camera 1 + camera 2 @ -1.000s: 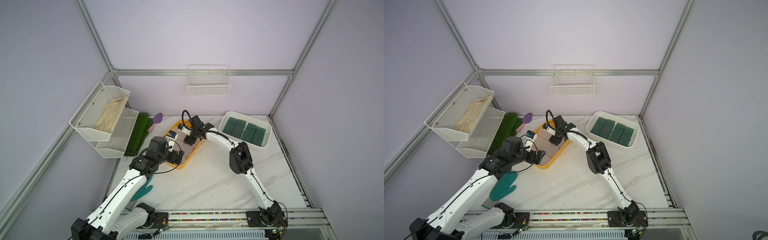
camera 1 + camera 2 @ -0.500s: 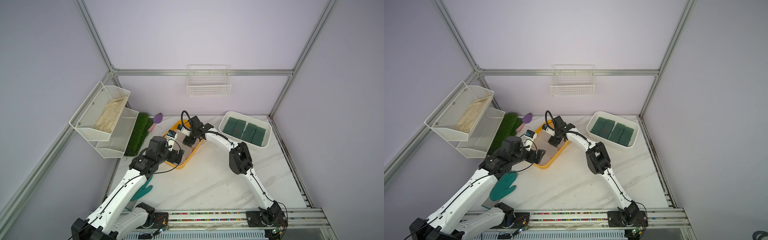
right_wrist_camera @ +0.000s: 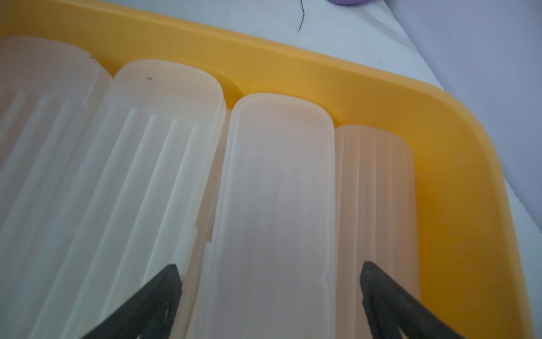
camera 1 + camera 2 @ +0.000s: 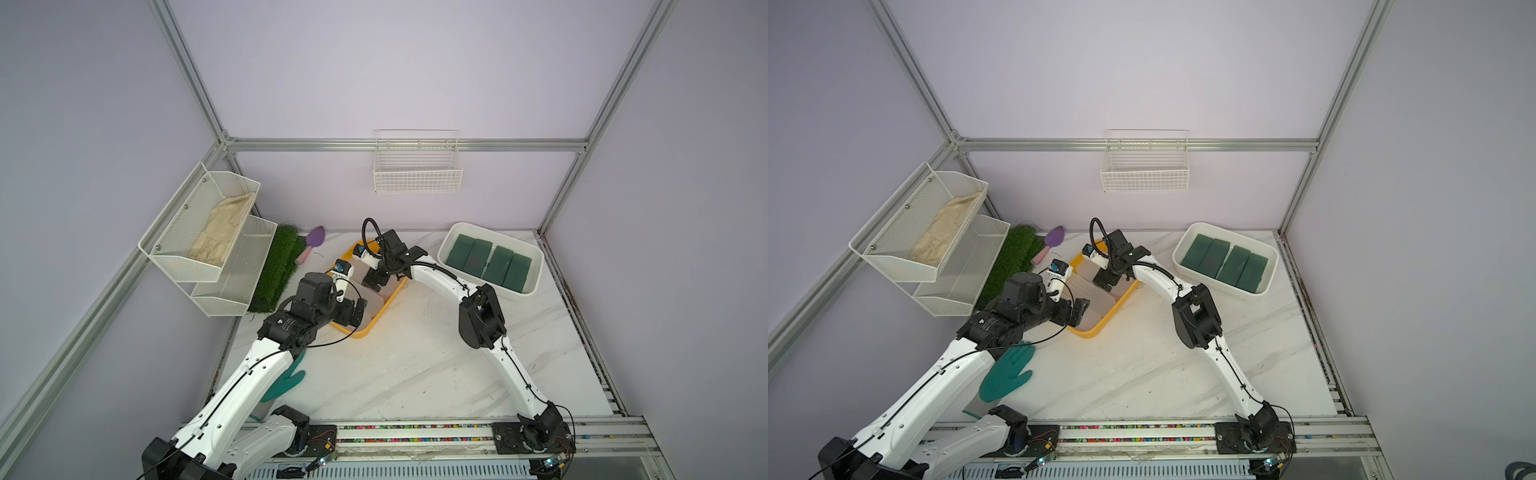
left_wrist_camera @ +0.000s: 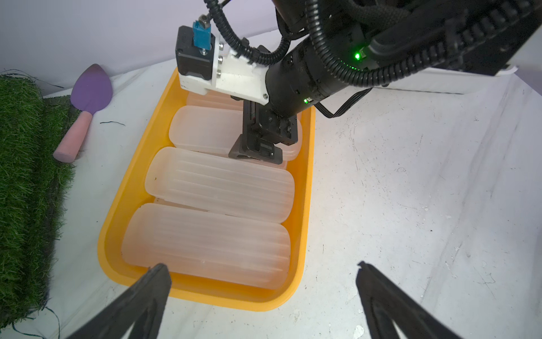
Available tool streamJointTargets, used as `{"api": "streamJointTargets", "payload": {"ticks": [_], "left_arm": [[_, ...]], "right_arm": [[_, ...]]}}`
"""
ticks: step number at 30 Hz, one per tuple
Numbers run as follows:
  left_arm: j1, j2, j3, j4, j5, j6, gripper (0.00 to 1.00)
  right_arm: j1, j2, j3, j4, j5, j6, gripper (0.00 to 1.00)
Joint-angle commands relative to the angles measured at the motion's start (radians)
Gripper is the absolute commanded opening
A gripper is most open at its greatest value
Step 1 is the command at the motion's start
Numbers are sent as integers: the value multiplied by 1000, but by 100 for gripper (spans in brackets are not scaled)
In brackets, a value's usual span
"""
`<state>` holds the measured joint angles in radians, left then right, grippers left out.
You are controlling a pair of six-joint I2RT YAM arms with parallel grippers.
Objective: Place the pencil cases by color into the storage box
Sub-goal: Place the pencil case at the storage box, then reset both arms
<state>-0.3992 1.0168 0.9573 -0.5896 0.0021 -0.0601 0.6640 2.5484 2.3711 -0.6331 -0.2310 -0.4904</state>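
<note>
The right gripper [image 3: 269, 267] has just spread wide, freeing a clear case [image 3: 278, 190] in the yellow tray [image 3: 440, 141]; sorting looks complete. That case lies between the fingers [image 3: 152, 296], untouched, just left of centre in both top views. The left gripper [image 5: 261, 265] gapes empty by the tray's near end. Green cases [image 4: 488, 262] fill the white box [image 4: 536, 270], right of centre.

The left arm [image 4: 245, 374] slopes up and forward from its base to a bent wrist. The left gripper [image 5: 261, 270] points forward and down, its jaws spread wide. The right arm [image 4: 436, 276] climbs to a raised elbow, then reaches across toward the left arm. The right gripper [image 3: 271, 277] points steeply down with its jaws wide apart. The two grippers are near each other but do not touch.
</note>
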Motion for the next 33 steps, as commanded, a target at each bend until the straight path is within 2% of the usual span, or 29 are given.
{"api": "streamJointTargets", "payload": {"ticks": [1,10,22,28,33], "left_arm": [[11,-30,56,54,-4,-13,100],[50,-42,107,155,34,-64,100],[138,-84,90,355,44,-107,100],[152,-139,9,462,52,-71,100],[180,-187,-113,556,36,-71,100]], "right_arm": [[-5,-117,-1,53,-54,23,97],[-58,-437,-346,243,-67,92,97],[-152,-909,-828,416,169,195,97],[-223,-1168,-1116,614,247,287,97],[-291,-1362,-1346,784,332,332,97]]}}
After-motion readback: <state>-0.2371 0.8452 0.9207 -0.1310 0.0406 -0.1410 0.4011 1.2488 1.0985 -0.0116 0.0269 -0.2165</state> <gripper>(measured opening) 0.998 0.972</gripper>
